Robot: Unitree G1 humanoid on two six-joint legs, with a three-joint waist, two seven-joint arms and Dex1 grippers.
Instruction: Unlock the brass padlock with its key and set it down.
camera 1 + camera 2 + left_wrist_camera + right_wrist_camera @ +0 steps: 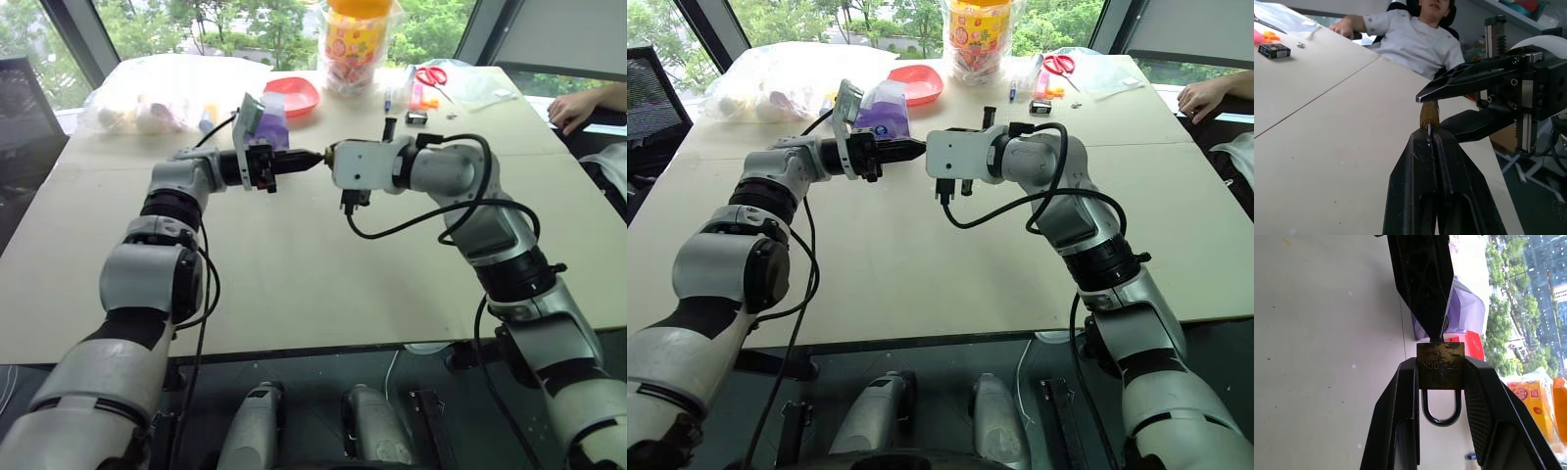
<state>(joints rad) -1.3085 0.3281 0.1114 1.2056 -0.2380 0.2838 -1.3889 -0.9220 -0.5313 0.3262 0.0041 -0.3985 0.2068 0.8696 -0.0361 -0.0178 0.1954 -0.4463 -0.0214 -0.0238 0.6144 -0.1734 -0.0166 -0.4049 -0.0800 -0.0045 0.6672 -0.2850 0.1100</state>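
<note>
The brass padlock is clamped by its sides between the fingers of my right gripper. Its silvery shackle points back toward the wrist and looks seated in the body. My left gripper is shut on the key, a thin silvery sliver at its tips that runs into the bottom of the padlock. Both grippers meet tip to tip in the air above the middle of the beige table.
At the table's far side stand a red bowl, a purple pack, a clear jar of sweets, red scissors, a small black box and a clear bag. A person's hand rests at the far right edge.
</note>
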